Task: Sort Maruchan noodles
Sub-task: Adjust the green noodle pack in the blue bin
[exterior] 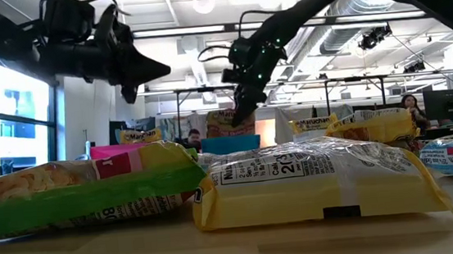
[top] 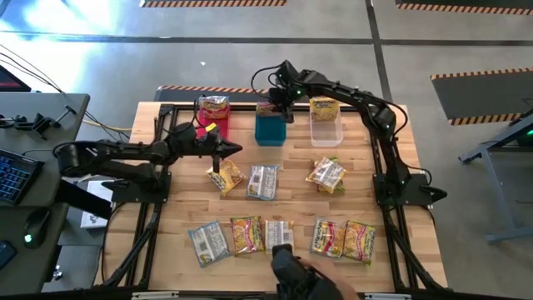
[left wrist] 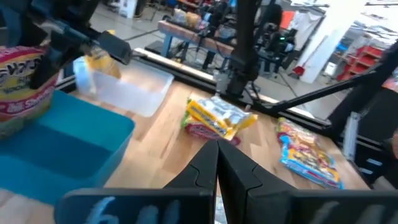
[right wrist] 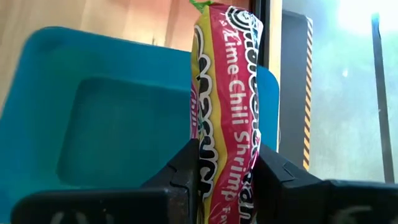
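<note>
A red-and-yellow Maruchan packet (right wrist: 227,93) is over the blue bin (top: 271,132) at the table's far side, with my right gripper (top: 279,104) shut on it. The pink bin (top: 210,123) and the clear bin (top: 325,129) each hold a packet standing on end. My left gripper (top: 236,150) is shut on nothing. It hovers level just beyond a packet (top: 225,177) that lies flat left of centre. Several more packets lie flat, three mid-table (top: 262,182) (top: 326,175), two of them stacked, and a row near the front edge (top: 279,235). My right gripper pinches the packet's two flat faces (right wrist: 227,168) between its two fingers (right wrist: 183,174). The fingers slant down from the far right. The packet stands on edge and reaches forward past the fingers, over the blue bin's hollow. Whether its lower end (exterior: 228,125) touches the bin I cannot tell.
The three bins stand in a row along the far edge. A black frame (top: 162,108) runs around the tabletop. A dark object (top: 296,275) sits at the middle of the near edge. Bare wood lies between the mid-table packets and the front row.
</note>
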`<state>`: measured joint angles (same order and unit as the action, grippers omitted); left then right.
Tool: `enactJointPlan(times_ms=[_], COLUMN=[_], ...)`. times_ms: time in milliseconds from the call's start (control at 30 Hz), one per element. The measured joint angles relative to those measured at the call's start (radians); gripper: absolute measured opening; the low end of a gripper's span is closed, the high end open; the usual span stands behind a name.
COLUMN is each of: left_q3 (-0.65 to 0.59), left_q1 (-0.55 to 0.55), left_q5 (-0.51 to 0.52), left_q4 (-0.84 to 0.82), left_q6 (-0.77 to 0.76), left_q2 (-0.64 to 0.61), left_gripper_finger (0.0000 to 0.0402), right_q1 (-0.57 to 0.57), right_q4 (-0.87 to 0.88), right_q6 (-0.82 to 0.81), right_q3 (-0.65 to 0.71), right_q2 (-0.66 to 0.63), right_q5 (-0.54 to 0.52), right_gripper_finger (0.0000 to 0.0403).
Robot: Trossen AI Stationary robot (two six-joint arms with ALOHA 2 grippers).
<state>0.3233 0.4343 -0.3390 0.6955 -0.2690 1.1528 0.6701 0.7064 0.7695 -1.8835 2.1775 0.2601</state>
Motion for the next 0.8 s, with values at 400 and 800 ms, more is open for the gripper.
enactJointPlan(times_ms=[400, 800], left_q3=[0.0, 0.0], left_q1=[0.0, 0.0], left_q5=[0.026, 0.025], left_q4=[0.005, 0.004], left_q6=[-0.002, 0.001], left_q2=[0.014, 0.014], left_gripper_finger=[0.0, 0.0], right_q1=[0.001, -0.004], right_q4=[-0.045, -0.084], right_q6=[-0.055, -0.104], right_q3=[0.0, 0.0], right_q2=[0.057, 0.061], right_q5=[-0.041, -0.17], right_gripper_finger=[0.0077, 0.0204])
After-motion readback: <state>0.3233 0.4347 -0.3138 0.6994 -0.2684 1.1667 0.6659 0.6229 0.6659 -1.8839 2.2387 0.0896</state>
